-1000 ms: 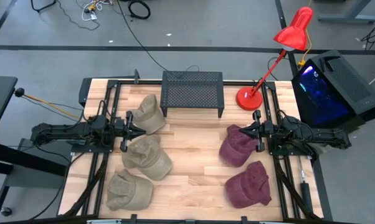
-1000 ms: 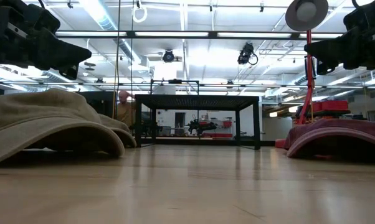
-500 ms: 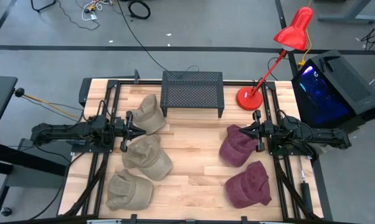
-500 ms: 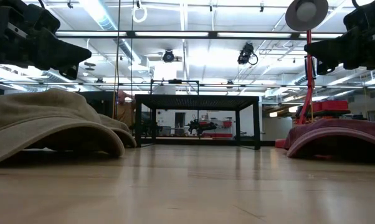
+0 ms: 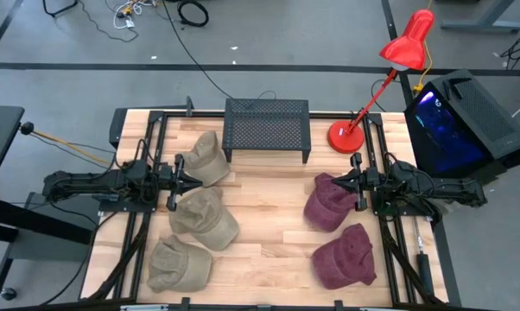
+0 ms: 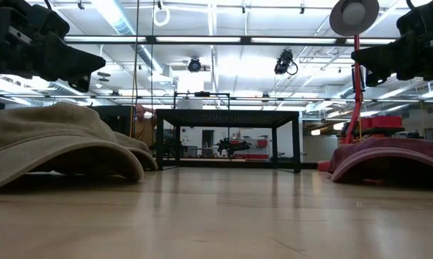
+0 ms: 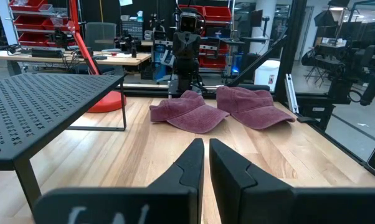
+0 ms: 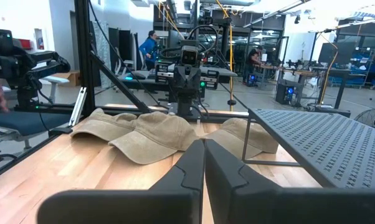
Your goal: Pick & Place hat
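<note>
Hats spread over the wooden tabletop (image 5: 269,233), five in all, none gripped. Nearest the front edge: one tan cap (image 5: 180,263) at about 7 o'clock from the centre of the tabletop, one maroon cap (image 5: 345,257) at about 5 o'clock. Farther in: a second tan cap (image 5: 206,217) at 9 o'clock, just beside the left pincer (image 5: 197,181); a second maroon cap (image 5: 329,204) at 3 o'clock, under the tip of the right pincer (image 5: 335,182). Farther still: a third tan cap (image 5: 206,158) at 10 o'clock, its edge beside the black perforated metal stand (image 5: 268,127).

Left pincer clenched, fingers nearly together, grasping nothing, pointing across toward 3 o'clock from above the gap between two tan caps. Right pincer likewise clenched and empty, pointing toward 9 o'clock, facing its partner across the bare middle of the tabletop.

At the back, 12 o'clock: the perforated stand on its four legs. At 1 o'clock: a red desk lamp (image 5: 379,83), round base on the tabletop corner, shade leaning out beyond the edge. Off the tabletop at 2 o'clock: a black computer case (image 5: 461,121) with a blue-purple glow inside.
</note>
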